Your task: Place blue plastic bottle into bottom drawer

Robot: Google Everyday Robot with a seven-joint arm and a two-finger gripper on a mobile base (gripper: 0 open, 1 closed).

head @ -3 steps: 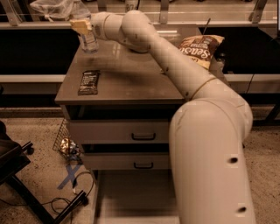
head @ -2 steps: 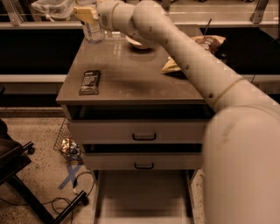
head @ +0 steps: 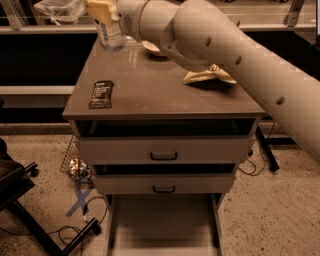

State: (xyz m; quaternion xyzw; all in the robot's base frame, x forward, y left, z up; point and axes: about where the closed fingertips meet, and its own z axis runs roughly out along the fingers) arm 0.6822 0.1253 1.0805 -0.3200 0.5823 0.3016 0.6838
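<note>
My gripper (head: 104,14) is at the top left, above the back left corner of the cabinet top (head: 160,87). It is shut on the blue plastic bottle (head: 111,36), a small clear bottle that hangs below the fingers, lifted off the top. The bottle's cap is out of view above the picture's top edge. The bottom drawer (head: 162,222) is pulled out at the lower middle, a shallow tray with a pale grey floor and nothing in it. My arm (head: 235,55) crosses the upper right.
A dark snack bar (head: 101,94) lies on the cabinet top's left. A chip bag (head: 210,75) and a white bowl (head: 152,47) lie behind my arm. Two upper drawers (head: 164,150) with black handles are shut. A black chair base (head: 30,210) and cables are on the floor at left.
The arm has swung closer and higher, and the bottle has risen with the gripper toward the top left. The camera view has not shifted.
</note>
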